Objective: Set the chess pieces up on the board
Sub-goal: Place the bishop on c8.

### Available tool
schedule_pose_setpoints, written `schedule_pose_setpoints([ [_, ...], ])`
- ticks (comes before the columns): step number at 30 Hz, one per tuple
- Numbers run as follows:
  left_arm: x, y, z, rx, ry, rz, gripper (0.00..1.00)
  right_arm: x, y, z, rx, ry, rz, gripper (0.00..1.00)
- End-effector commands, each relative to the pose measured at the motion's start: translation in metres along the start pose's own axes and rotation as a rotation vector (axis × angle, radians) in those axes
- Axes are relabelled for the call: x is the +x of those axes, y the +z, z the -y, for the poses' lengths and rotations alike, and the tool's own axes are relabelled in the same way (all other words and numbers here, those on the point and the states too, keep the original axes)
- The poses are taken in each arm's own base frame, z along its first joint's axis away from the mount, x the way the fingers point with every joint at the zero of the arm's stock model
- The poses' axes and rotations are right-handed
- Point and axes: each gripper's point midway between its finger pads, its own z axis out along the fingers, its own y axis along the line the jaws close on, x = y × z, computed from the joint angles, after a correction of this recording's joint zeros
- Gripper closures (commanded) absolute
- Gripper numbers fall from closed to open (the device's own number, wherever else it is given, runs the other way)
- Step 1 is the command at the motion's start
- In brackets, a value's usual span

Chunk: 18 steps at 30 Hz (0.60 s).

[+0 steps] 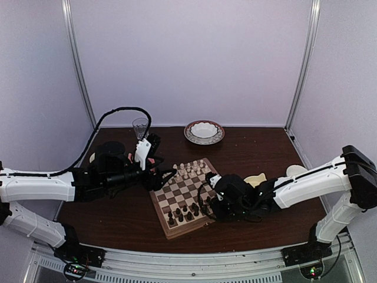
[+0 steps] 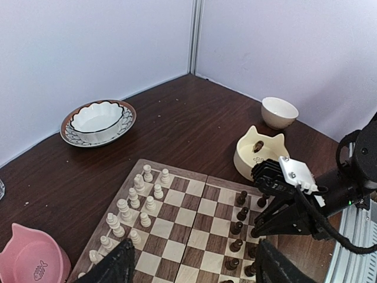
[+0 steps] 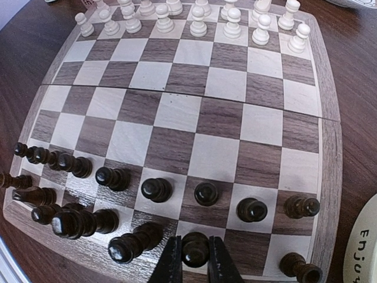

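Note:
The board [image 1: 184,190] lies at the table's middle, also seen in the left wrist view [image 2: 189,219] and the right wrist view [image 3: 200,121]. Dark chess pieces [image 3: 156,188] stand in two rows along its near side [image 1: 186,210], by its right side in the left wrist view [image 2: 237,227]. My right gripper [image 3: 195,262] is shut on one dark piece [image 3: 195,246] over a back-row square; it sits at the board's near right corner [image 1: 207,207]. My left gripper [image 2: 194,277] hangs open and empty above the board's left edge [image 1: 168,175].
Pale chessmen [image 1: 188,170] fill the board's far rows [image 2: 144,200]. A cream cat-shaped bowl [image 2: 258,154] holding one dark piece [image 2: 258,145] and a small cream cup [image 2: 278,112] stand right of the board. A patterned dish [image 1: 204,131], a glass [image 1: 140,127] and a pink bowl [image 2: 29,262] are nearby.

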Motion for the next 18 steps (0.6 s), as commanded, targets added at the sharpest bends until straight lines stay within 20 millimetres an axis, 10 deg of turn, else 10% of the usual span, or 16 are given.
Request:
schedule_pose_setpoints([
  [1, -0.0102, -0.0038, -0.0006, 0.002, -0.001, 0.042, 0.3, 0.0042, 0.0025, 0.0045, 0.013, 0.018, 0.0, 0.94],
  [18, -0.0102, -0.0021, 0.0012, 0.012, 0.0, 0.038, 0.3, 0.0056, 0.0062, -0.0001, -0.004, 0.011, -0.014, 0.91],
])
